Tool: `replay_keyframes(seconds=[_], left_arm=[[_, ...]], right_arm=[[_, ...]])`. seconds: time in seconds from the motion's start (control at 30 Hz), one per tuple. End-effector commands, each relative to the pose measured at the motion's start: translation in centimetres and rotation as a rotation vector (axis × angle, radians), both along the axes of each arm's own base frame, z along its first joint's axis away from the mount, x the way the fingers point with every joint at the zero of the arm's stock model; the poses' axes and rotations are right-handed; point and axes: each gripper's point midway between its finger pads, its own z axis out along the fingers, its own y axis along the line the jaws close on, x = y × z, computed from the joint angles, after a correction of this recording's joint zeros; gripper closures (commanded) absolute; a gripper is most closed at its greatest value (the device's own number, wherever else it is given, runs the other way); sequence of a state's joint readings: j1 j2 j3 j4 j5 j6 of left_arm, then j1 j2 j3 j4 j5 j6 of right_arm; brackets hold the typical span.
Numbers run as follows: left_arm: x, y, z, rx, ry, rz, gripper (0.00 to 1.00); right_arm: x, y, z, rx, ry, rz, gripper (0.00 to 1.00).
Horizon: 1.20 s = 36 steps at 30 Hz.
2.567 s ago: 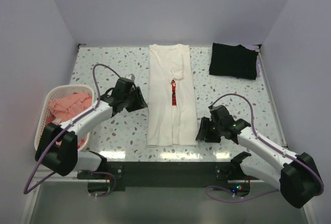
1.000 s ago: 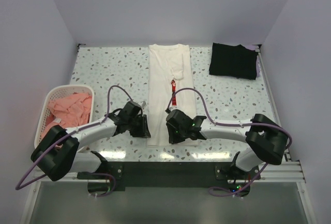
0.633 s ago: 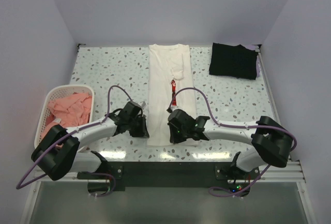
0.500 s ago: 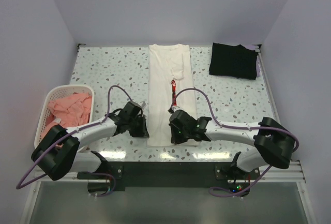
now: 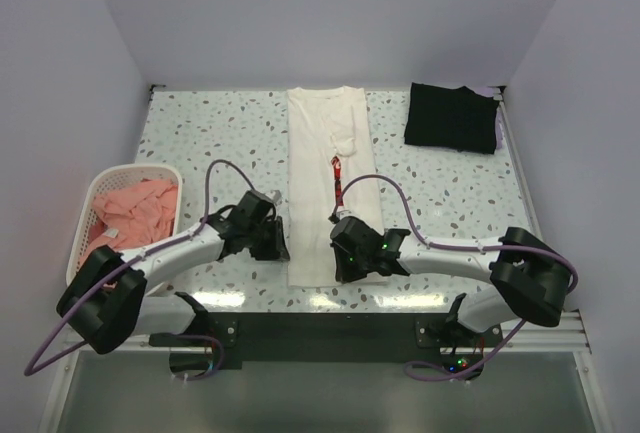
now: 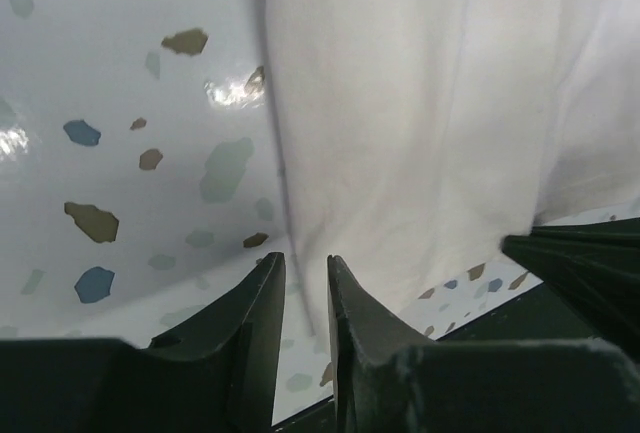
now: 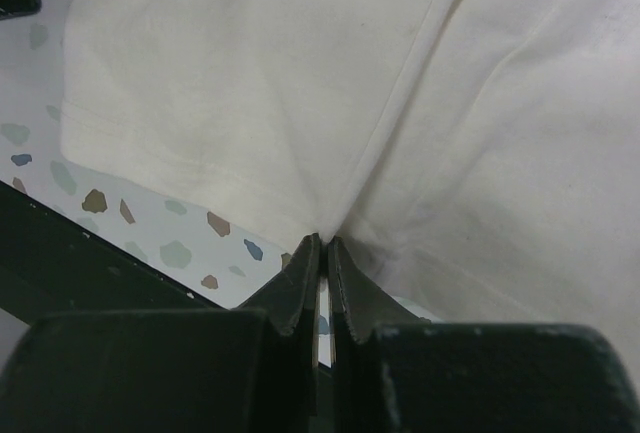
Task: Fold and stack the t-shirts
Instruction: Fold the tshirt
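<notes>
A white t-shirt (image 5: 320, 153) lies folded into a long strip down the middle of the table, a sliver of red print (image 5: 338, 181) showing. My right gripper (image 5: 343, 271) is at its near hem, shut on a puckered pinch of the white cloth (image 7: 300, 73); the gripper (image 7: 320, 241) has its jaws pressed together. My left gripper (image 5: 280, 250) is at the strip's near left corner. In the left wrist view the gripper (image 6: 305, 271) stands narrowly open astride the shirt's left edge (image 6: 285, 193). A folded black t-shirt (image 5: 452, 118) lies at the back right.
A white lattice basket (image 5: 92, 193) at the left edge holds salmon-pink t-shirts (image 5: 135, 211). The speckled table (image 5: 220, 133) ends in a dark front rail (image 5: 320, 328) just in front of both grippers. Grey walls close in the back and sides.
Both arms came in from the sides to the white shirt's near end. In the last second the right jaws closed on the hem; the left jaws narrowed, then parted again.
</notes>
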<state>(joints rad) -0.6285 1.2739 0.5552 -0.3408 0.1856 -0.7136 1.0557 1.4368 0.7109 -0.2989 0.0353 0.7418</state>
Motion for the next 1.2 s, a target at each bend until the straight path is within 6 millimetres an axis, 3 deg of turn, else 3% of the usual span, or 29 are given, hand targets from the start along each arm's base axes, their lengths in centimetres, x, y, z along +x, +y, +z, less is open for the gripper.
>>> replay_keyframes(seconds=[0.0,0.07,0.1,0.17,0.2,0.33,0.47,0.67,0.83,1.03,1.1,1.17], left_arm=[[4.6,-1.9,5.4,-0.08,-0.168,0.037,0.71],[7.0,-2.5,6.8,-0.098,-0.229,0.077,0.7],[8.5,-3.2,8.4,-0.128,-0.264,0.097,0.7],[10.7,-3.8,8.6,-0.12,-0.273,0.126,0.69],[12.2,-4.4,9.9,-0.134,-0.303,0.145,0.7],[15.0,-5.4,7.7,-0.098,-0.287,0.175,0.7],[15.2,-5.6,2.7,-0.051,-0.175,0.175,0.75],[14.8,-3.1,-0.3,0.027,-0.106,0.236,0.77],[14.8,-2.0,-1.4,0.069,-0.059,0.261,0.78],[14.8,-1.8,-1.3,0.061,-0.05,0.257,0.78],[14.9,-2.0,-0.9,0.054,-0.061,0.245,0.78],[15.3,-2.4,0.1,0.037,-0.083,0.227,0.77]], right_arm=[[0.0,0.1,0.6,0.01,-0.006,-0.007,0.98],[0.0,0.1,0.5,0.01,-0.009,-0.007,0.98],[0.0,0.2,0.5,0.011,-0.009,-0.004,0.98],[-0.1,0.2,0.4,0.011,-0.007,-0.003,0.98],[0.0,0.2,0.4,0.014,-0.007,-0.004,0.98],[0.1,0.2,0.8,0.017,-0.02,0.003,0.98],[0.1,0.0,1.1,0.015,-0.029,0.007,0.98],[0.1,-1.0,1.6,0.009,-0.049,-0.009,0.97],[-0.3,-1.4,1.0,0.001,-0.036,-0.012,0.98],[-0.5,-1.5,0.5,-0.006,-0.023,-0.01,0.97],[-0.5,-1.1,0.7,0.006,-0.02,-0.003,0.93],[-0.4,-0.9,1.1,0.014,-0.025,0.003,0.82]])
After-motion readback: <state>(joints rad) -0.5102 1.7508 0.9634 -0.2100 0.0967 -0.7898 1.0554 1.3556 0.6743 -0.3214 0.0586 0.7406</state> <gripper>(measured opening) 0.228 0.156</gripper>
